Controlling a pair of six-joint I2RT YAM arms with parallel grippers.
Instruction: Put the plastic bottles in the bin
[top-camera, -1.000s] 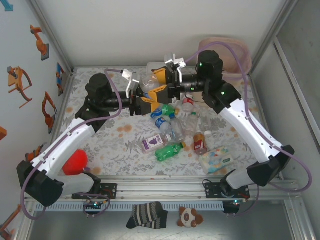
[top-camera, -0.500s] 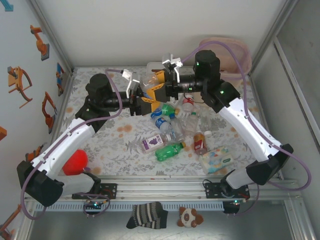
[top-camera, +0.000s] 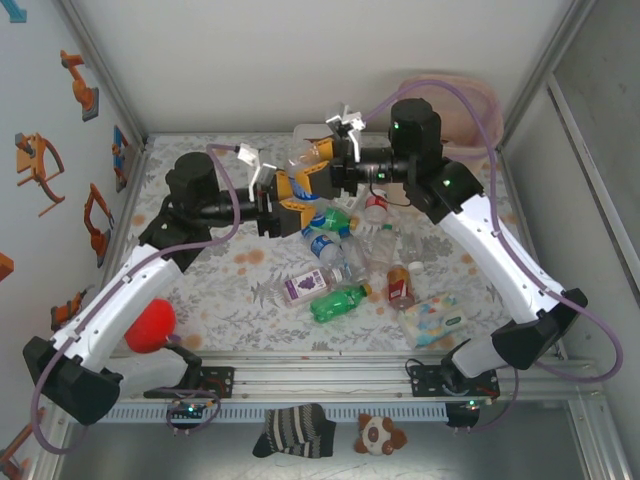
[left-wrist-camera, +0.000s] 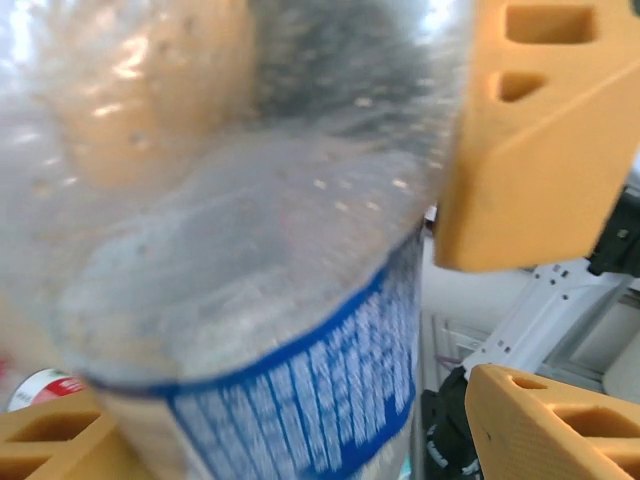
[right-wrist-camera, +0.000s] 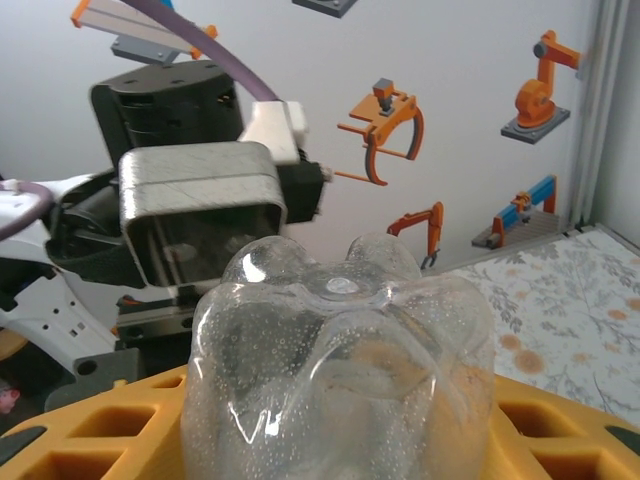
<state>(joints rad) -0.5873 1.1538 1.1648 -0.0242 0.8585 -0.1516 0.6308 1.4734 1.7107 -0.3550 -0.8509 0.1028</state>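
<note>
Clear bottle (right-wrist-camera: 340, 330), one, pinched in right gripper (right-wrist-camera: 340, 430), left gripper (left-wrist-camera: 300, 440) spread around it (one pink bin (top-camera: 484, 100) behind).

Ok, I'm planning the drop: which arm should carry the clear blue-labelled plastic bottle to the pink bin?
Right. The right gripper holds the clear plastic bottle, and the pale pink bin stands behind that arm.

The bottles (top-camera: 345, 255) lie clustered on the table (top-camera: 230, 290), wipes pack (top-camera: 435, 320) at their near right, bin (top-camera: 478, 98) far right behind.

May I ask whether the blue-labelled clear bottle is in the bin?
Out: the right gripper holds the bottle, well short of the bin.
</note>
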